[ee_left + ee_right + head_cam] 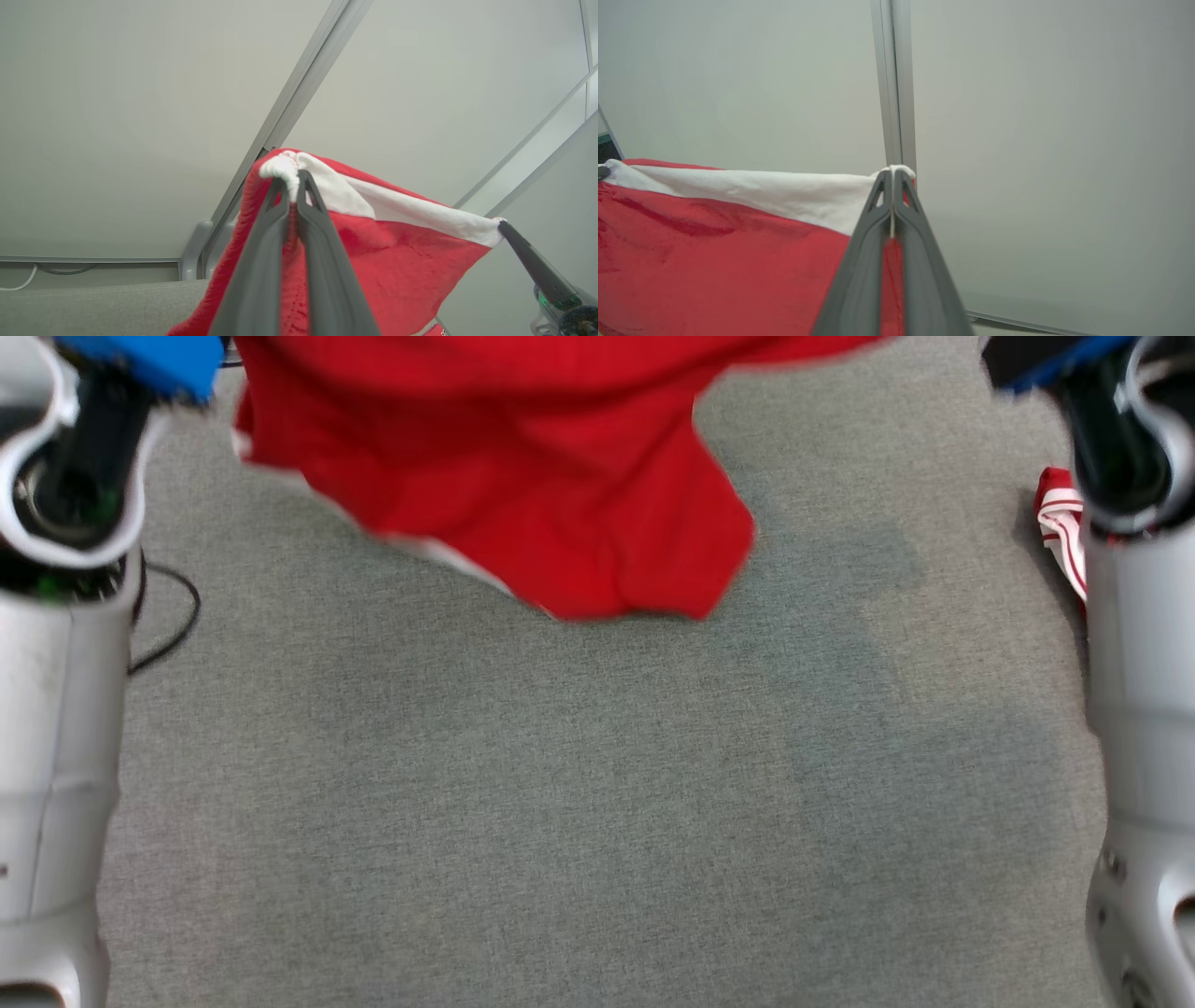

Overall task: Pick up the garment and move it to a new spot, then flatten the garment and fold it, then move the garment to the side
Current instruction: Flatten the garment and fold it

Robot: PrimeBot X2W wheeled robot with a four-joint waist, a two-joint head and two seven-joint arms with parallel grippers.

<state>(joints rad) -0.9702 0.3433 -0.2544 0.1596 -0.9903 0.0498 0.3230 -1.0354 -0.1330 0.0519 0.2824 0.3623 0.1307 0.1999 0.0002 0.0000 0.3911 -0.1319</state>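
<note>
Left claw and right claw each pinch a soft red garment by its white band — hanging above the grey woven table.

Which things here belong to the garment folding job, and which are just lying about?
Job: red garment, left gripper, right gripper, both shut on its white edge.
Lying about: red-and-white striped cloth, black cable.

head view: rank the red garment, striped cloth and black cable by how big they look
1. red garment: by far the largest, though it hangs nearer the camera
2. striped cloth and black cable: both small and partly hidden, too close to call
</note>
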